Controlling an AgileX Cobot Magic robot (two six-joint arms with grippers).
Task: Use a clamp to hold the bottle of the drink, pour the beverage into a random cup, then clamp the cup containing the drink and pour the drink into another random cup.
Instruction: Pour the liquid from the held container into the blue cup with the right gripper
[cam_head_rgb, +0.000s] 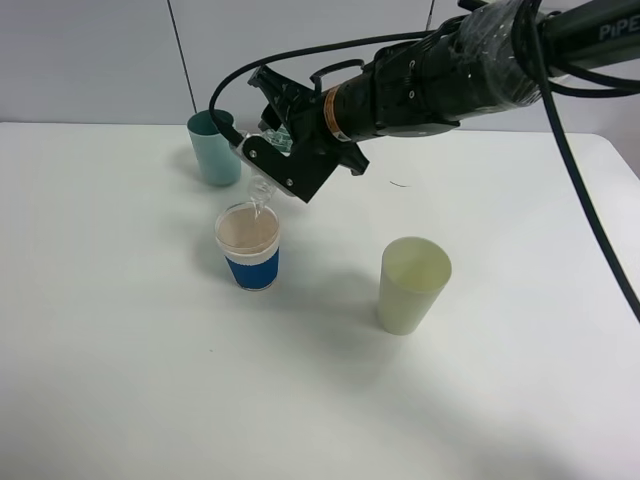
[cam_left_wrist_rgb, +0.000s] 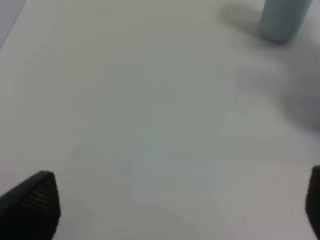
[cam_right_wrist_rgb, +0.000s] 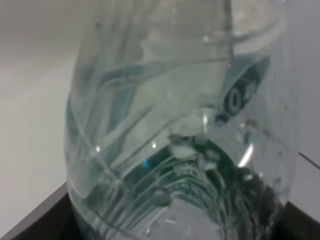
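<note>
Tilting neck-down over the blue-sleeved cup, the bottle is pinched tight in the right gripper, its mouth just above the cup's rim. The teal cup stands just behind, and the pale yellow-green cup is well apart from both. The left gripper hangs over the white table, fingers spread wide.

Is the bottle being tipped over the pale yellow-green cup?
No, the bottle is tilted neck-down over the blue-sleeved cup, while the pale yellow-green cup stands apart from it.
</note>
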